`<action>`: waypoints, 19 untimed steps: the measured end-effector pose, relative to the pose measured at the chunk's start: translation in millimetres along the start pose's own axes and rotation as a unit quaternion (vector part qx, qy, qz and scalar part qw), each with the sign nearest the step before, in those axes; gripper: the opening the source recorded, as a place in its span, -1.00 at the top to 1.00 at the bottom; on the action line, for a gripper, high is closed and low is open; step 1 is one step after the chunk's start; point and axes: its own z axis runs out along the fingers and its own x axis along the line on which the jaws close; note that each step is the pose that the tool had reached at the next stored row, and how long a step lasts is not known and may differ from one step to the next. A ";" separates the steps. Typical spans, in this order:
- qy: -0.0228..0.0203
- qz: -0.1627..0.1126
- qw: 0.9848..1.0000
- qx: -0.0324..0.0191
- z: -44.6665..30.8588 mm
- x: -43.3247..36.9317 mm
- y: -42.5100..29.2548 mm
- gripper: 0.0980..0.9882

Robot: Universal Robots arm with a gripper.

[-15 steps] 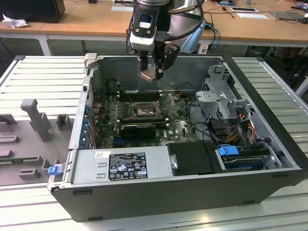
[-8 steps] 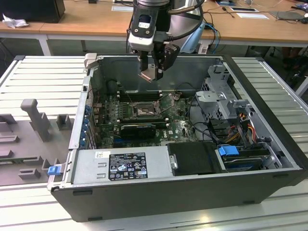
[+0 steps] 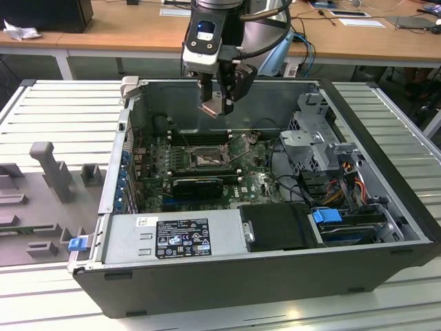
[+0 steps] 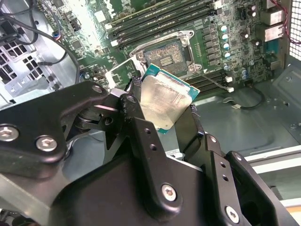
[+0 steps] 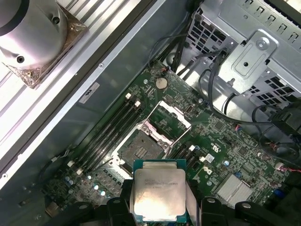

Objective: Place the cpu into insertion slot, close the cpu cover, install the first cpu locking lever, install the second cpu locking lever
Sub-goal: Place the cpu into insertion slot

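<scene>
Our black two-finger gripper (image 3: 216, 103) is clamping the small, flat, silvery-beige square cpu (image 5: 158, 190) and holding it above the green motherboard (image 5: 225, 146), near the dark open computer case's (image 3: 241, 283) far wall. We are seeing the square, dark, metal-rimmed insertion slot (image 5: 141, 149) lying uncovered, with its thin silvery frame cpu cover (image 5: 171, 120) swung open.

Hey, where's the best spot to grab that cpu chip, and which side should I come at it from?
By two opposite edges, from above. The cpu is a thin flat square, and edge contact keeps its underside free to seat in the insertion slot. The gripper holds it that way now.
</scene>
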 end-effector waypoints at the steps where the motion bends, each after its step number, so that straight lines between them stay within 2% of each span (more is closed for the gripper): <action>1: 0.000 0.001 1.000 0.000 0.0 0.0 0.0 0.03; 19: -0.003 0.038 0.999 -0.001 1.1 0.0 -0.1 0.03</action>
